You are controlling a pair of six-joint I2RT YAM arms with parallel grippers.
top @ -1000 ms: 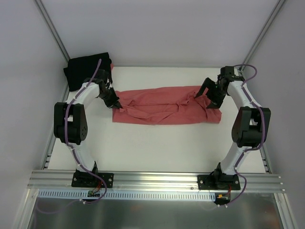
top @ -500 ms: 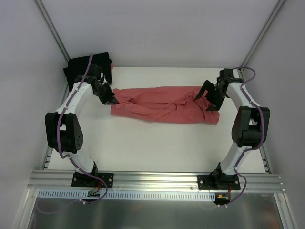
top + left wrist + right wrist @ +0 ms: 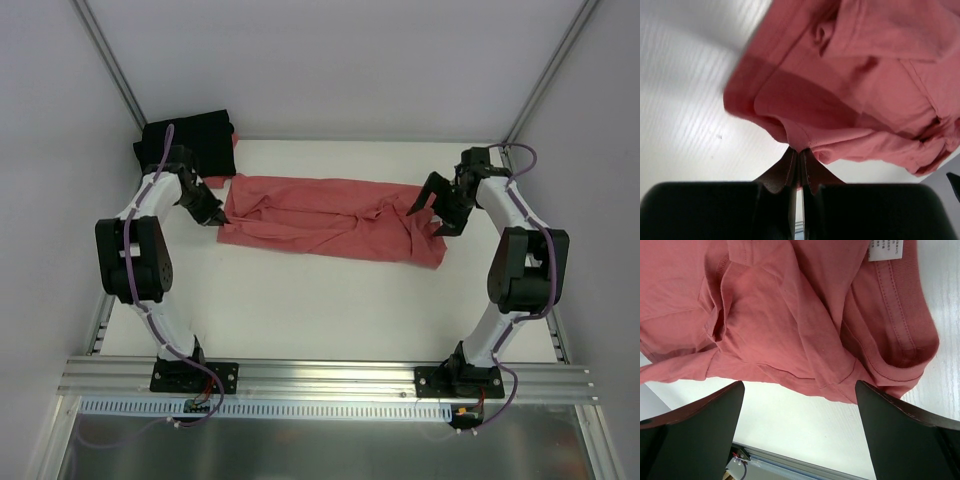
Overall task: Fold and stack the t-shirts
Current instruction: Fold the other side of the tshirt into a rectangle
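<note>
The left jaws clamp the red shirt at its left edge; the right jaws stand wide open over its other end. The black shirt, seemingly folded, lies back-left.

White table, grey walls (metal-framed).

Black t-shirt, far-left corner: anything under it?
A sliver of red cloth shows at the right edge of the black t-shirt, seemingly from beneath. How far it runs, and anything else under there, is covered.
</note>
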